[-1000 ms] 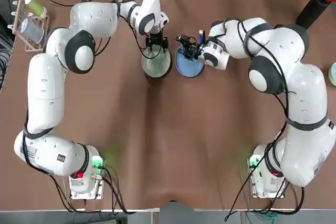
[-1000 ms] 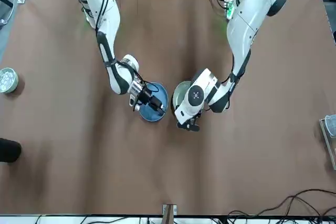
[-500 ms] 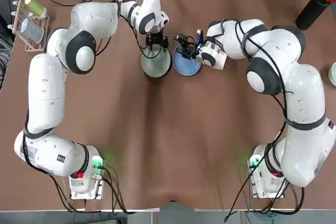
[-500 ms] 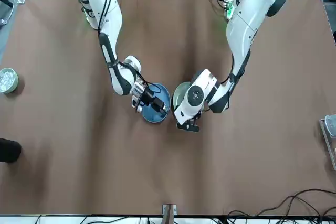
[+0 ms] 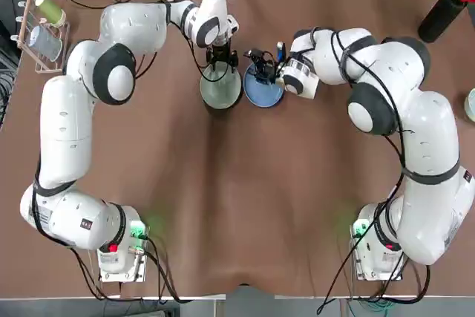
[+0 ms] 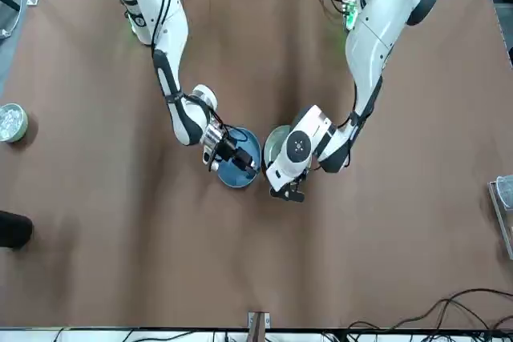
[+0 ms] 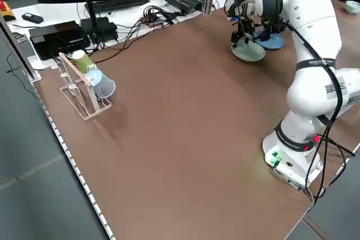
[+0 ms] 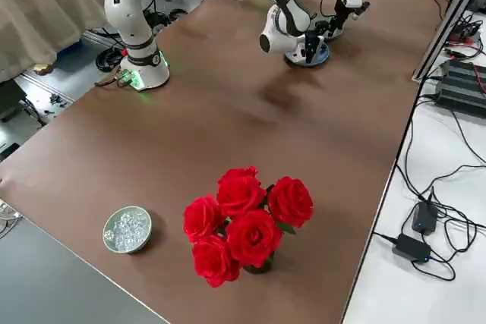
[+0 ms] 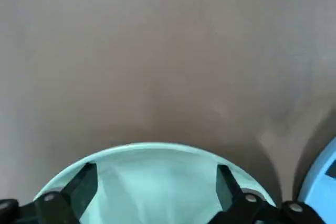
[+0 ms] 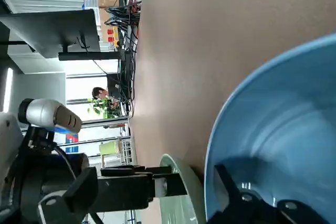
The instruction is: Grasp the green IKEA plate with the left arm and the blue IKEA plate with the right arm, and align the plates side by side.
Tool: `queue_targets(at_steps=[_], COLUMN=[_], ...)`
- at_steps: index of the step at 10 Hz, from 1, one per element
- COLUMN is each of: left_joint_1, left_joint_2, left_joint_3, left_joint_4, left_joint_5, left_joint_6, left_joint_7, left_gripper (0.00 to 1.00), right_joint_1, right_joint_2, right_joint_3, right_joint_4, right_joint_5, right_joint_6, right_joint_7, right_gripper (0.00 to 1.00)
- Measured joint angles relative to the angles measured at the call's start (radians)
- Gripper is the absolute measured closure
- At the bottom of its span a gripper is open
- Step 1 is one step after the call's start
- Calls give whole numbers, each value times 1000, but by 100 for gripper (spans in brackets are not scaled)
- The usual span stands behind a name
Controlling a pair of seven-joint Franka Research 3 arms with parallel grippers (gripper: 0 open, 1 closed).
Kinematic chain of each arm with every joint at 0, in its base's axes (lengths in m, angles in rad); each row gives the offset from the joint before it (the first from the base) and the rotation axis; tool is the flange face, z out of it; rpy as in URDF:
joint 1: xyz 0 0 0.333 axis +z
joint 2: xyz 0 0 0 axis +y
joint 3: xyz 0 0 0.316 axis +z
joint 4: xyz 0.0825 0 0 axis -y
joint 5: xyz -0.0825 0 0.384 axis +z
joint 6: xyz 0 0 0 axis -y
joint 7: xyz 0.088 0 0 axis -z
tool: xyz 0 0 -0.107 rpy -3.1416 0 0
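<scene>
The pale green plate and the light blue plate lie almost touching, side by side at the far middle of the brown table. My left gripper hangs at the green plate's far rim. In the left wrist view its fingers stand wide apart, open, over the green plate. My right gripper is at the blue plate's far rim, also open. In the right wrist view one finger is inside the blue plate and the other outside its rim.
A wooden rack with cups stands at the table's far left. A dark vase of red roses and a small bowl stand on the robot's right side. Cables and boxes lie beyond the far edge.
My right gripper and the blue plate have shifted slightly left, closer to the green plate. The left arm and the green plate have not moved.
</scene>
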Motion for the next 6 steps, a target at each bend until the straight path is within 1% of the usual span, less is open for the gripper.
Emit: queue_targets(at_steps=[6], left_joint_1=[0], left_joint_2=[7], left_joint_3=[1], left_joint_4=[17], left_joint_5=[0], left_joint_6=[0], left_joint_7=[0], left_gripper=[0], right_joint_1=[17], right_joint_2=[25], right_joint_3=[2], right_joint_4=[43], right_joint_5=[12], right_joint_6=[7], right_joint_7=[11], right_gripper=[2])
